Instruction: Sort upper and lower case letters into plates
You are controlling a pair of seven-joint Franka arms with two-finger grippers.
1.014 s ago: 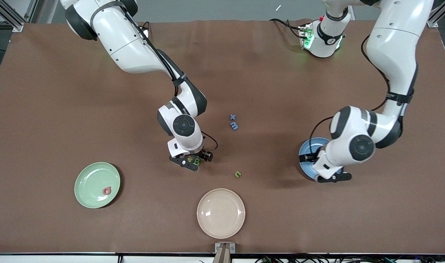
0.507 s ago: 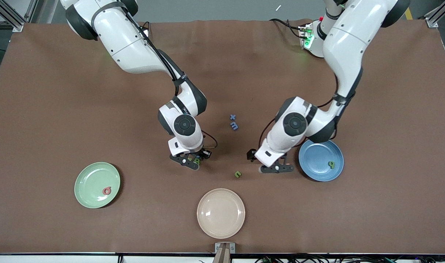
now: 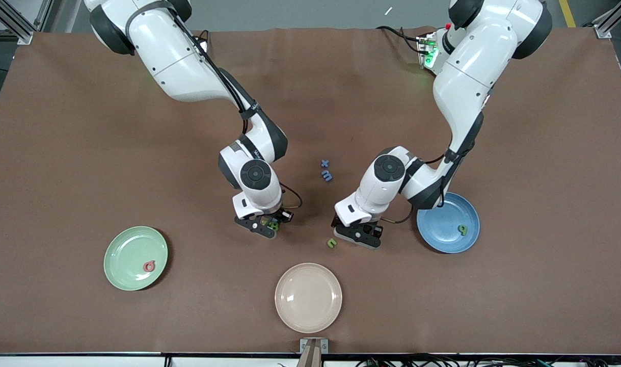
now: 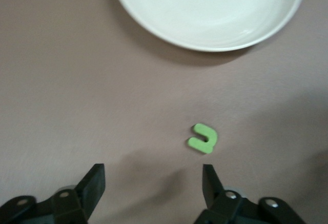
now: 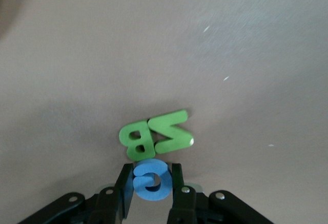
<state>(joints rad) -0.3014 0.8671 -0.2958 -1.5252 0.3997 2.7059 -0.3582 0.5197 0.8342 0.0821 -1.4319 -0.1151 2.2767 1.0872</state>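
My right gripper (image 3: pixel 266 225) is low at the table's middle and shut on a blue letter G (image 5: pixel 152 179). Green letters B (image 5: pixel 136 139) and Z (image 5: pixel 171 131) lie on the table touching the G. My left gripper (image 3: pixel 358 235) is open and empty, just above the table beside a small green letter n (image 3: pixel 331 243). In the left wrist view that n (image 4: pixel 203 138) lies just ahead of the gripper (image 4: pixel 152 183). Blue letters x (image 3: pixel 325 163) and m (image 3: pixel 327 176) lie farther from the front camera. The pale green plate (image 3: pixel 127 250) holds a red letter (image 3: pixel 149 266). The blue plate (image 3: pixel 440 224) holds a green letter (image 3: pixel 462 229).
A cream-beige plate (image 3: pixel 308 297) sits near the table's front edge, nearer to the front camera than the green n; it also shows in the left wrist view (image 4: pixel 205 8). A lit control box (image 3: pixel 426 52) with cables stands by the left arm's base.
My left arm has swung from over the blue plate to beside the small green n, uncovering a green letter in that plate. My right gripper has barely moved.
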